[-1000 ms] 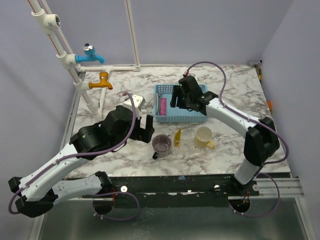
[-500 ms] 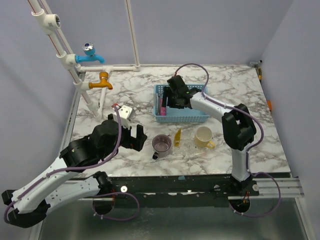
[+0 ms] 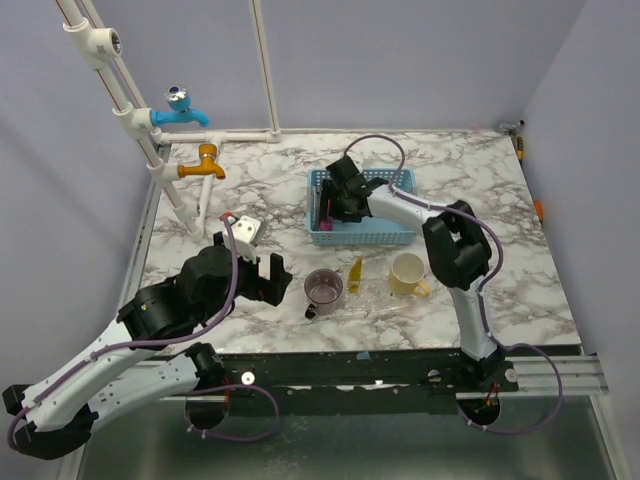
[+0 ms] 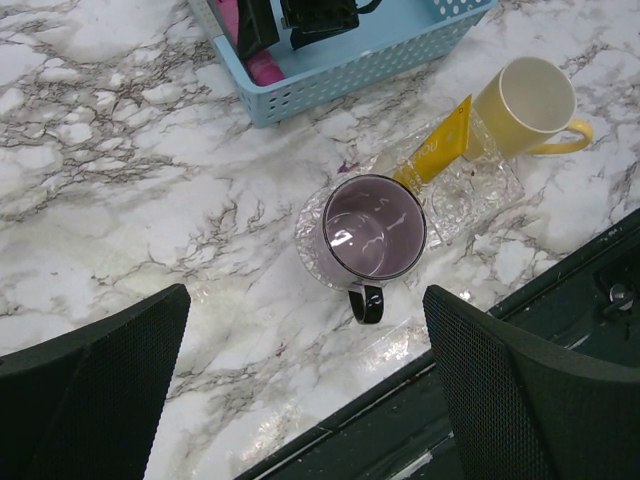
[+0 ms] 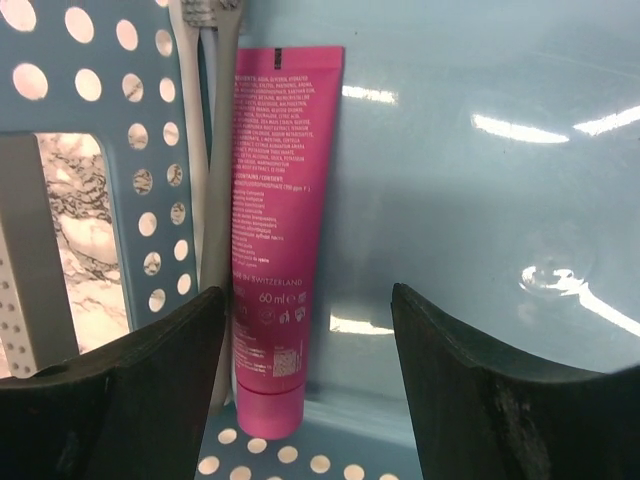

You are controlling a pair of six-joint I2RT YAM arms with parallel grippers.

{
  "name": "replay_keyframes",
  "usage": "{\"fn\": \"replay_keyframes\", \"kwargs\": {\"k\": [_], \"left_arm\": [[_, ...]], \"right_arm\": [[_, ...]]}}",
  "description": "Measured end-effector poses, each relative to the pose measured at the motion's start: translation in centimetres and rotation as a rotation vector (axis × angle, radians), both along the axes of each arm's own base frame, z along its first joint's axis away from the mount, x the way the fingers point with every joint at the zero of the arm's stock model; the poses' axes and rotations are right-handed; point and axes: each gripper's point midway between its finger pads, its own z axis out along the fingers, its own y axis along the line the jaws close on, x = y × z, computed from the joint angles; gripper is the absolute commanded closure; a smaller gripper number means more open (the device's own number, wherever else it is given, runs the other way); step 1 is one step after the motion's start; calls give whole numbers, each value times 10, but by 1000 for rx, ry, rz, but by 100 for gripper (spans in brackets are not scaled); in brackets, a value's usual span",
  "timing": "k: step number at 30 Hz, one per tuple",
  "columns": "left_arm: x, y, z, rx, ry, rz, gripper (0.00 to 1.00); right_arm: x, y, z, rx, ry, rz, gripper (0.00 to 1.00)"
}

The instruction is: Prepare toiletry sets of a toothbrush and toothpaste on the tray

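A magenta-pink toothpaste tube [image 5: 270, 230] lies along the left wall of the blue basket [image 3: 372, 237]. A pale grey toothbrush [image 5: 208, 150] is squeezed between the tube and that wall. My right gripper [image 5: 308, 300] hangs open inside the basket, and the tube's cap end sits just inside its left finger, not pinched. The yellow toothpaste [image 3: 354, 274] rests on the clear tray [image 4: 478, 190] beside the mauve cup [image 4: 373, 228]. My left gripper [image 4: 305, 300] is open and holds nothing, left of the cup and above the table's near edge.
A cream mug [image 3: 407, 272] stands at the tray's right end. Blue [image 3: 182, 108] and orange [image 3: 205, 163] taps on white pipes occupy the back left. The black front rail [image 4: 560, 300] runs just below the tray.
The right gripper came down and left into the basket to the pink tube. The left arm drew back towards the near left, away from the cup.
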Motion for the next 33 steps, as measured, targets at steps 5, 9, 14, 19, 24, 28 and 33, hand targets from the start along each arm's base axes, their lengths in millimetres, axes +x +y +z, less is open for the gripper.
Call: {"fn": "replay_keyframes", "kwargs": {"k": [5,9,14,19,24,28,33], "left_arm": [[0,1,-3,5,2,2,1],[0,2,-3,6,0,7,1],[1,4,-4,7,-3,18,1],[2,5,-6,13,-2,22,1],[4,6,-8,22,0,29,1],[5,6,-10,30,3,32,1],[5,6,-12,39,7,33,1]], "right_arm": [[8,6,-1,16,-5,-13,35],[13,10,-4,29,-7,-23,40],[15,13,-6,40,-5,-32,53],[15,14,-7,48,0,-38,63],[15,14,-7,50,-1,-39,71],[15,14,-6,53,-5,-40,73],[16,13,-1,62,-24,-53,75]]}}
